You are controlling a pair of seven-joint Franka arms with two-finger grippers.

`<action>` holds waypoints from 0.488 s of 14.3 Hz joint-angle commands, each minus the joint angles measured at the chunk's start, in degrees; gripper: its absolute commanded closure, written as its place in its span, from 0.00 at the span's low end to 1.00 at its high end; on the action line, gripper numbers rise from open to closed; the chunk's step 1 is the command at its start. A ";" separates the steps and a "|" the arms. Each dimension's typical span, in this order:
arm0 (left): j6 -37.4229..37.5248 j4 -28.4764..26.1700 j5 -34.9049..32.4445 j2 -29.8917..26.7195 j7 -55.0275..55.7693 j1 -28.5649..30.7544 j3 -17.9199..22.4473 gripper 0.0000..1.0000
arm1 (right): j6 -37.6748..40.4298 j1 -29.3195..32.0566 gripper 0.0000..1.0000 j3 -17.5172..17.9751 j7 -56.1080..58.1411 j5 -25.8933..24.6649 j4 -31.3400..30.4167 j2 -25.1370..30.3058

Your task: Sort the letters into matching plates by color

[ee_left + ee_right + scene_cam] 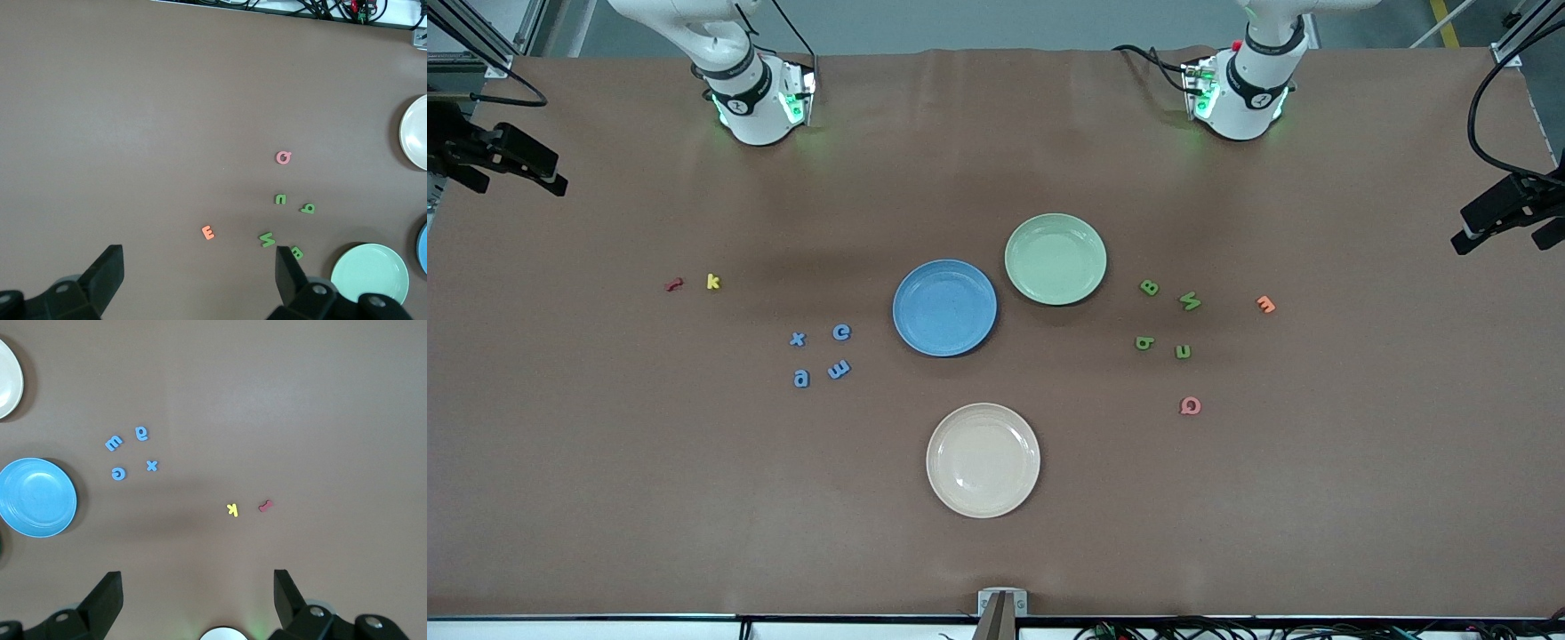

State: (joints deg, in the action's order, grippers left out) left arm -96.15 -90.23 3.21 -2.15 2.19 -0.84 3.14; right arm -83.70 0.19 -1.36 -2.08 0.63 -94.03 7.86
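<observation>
So from where I'm driving this, nothing is sorted yet and both arms wait up by their bases. Biggest trap, nearest the front camera: the round cream plate (983, 460), empty and not part of the job. It looks a lot like the other two, so I reckon a sloppy drop could land there by mistake.

A bit farther off, toward the left arm's end, sits a small pink foam letter (1190, 405) just beside the four small green foam letters (1164, 318), with an orange foam letter (1264, 304) near them too. These letters are tiny and thin, so I figure a pinch could miss or snag a neighbour, since the green ones lie close together. Same worry for the four small blue foam letters (819, 355) toward the right arm's end.

The solid blue round plate (944, 308) and pale green round plate (1056, 259) sit mid-table, almost touching, so an off-centre release might go in the wrong dish.

Farther still, a yellow foam letter (712, 281) and a red foam letter (674, 284) lie apart from the blues.

The left gripper (200, 267) and right gripper (198, 590) both hang with fingers spread wide, holding nothing
</observation>
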 commanded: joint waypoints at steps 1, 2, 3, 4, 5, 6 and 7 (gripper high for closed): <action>0.17 -0.29 -0.57 -0.40 0.53 -0.12 -0.24 0.00 | 0.47 0.86 0.00 0.48 0.67 0.34 -0.45 1.10; 0.17 -0.29 -0.57 -0.40 0.62 -0.12 -0.24 0.00 | 0.47 0.86 0.00 0.48 0.67 0.34 -0.45 1.10; 0.17 -0.29 -0.57 -0.32 0.53 -0.12 -0.15 0.00 | 0.47 0.86 0.00 0.48 0.67 0.34 -0.45 1.10; 0.17 -0.29 -0.57 -0.32 0.70 0.05 -0.24 0.00 | 0.47 0.86 0.00 0.48 0.67 0.34 -0.45 1.10; 0.43 -0.47 -0.49 -0.32 0.79 0.05 -0.15 0.00 | 0.47 0.86 0.00 0.48 0.41 0.34 -0.27 1.10; 1.05 -0.47 -0.49 -0.32 1.14 -0.03 -0.15 0.00 | 0.38 0.86 0.00 0.39 0.06 0.25 0.34 0.75; 1.66 -0.47 -0.49 -0.32 1.41 -0.03 -0.15 0.00 | 0.46 1.04 0.00 0.39 0.05 0.17 1.39 -0.29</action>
State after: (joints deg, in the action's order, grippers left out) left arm -95.61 -90.48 3.21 -2.14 2.37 -0.85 3.13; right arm -83.70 0.20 -1.39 -2.08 0.62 -93.91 7.86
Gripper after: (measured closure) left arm 0.000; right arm 0.000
